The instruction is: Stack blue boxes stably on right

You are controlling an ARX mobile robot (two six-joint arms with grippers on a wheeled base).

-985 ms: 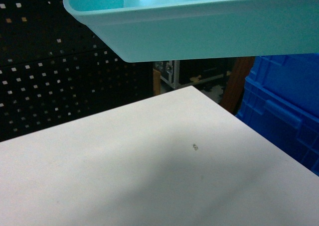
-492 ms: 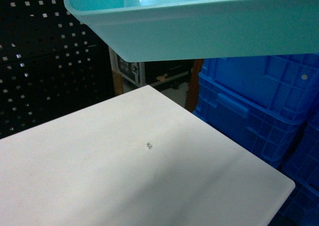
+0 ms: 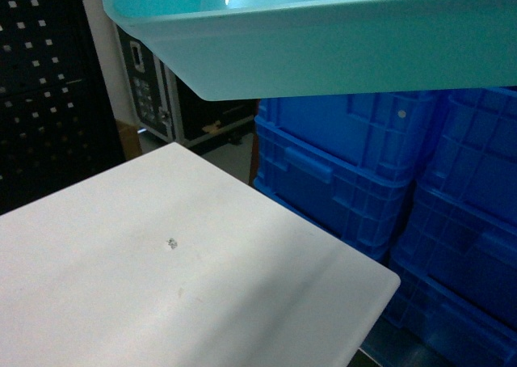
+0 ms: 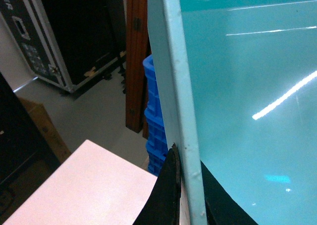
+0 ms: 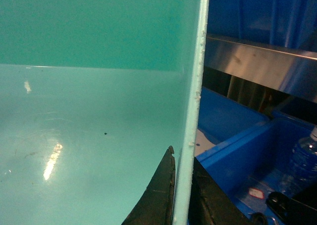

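One of the blue boxes, a light turquoise tub, hangs high across the top of the head view, above the table's far edge. My left gripper [image 4: 188,160] is shut on its left rim, one black finger outside the wall and one inside the tub [image 4: 247,86]. On the opposite rim my right gripper [image 5: 182,155] is shut the same way, pinching the wall of the tub [image 5: 89,111]. The tub's inside looks empty. Neither gripper shows in the head view.
A white table [image 3: 161,286] lies below, its corner at the right. Stacked dark-blue ribbed crates [image 3: 347,165] stand right of it. A black flight case [image 3: 161,92] and pegboard [image 3: 40,84] are behind. Right wrist shows a crate holding a water bottle [image 5: 302,160] under a metal rail [image 5: 257,61].
The head view has swung to the right: table and dark-blue crates slid left and more crates came into sight. The tub stays held in the same spot of the view.
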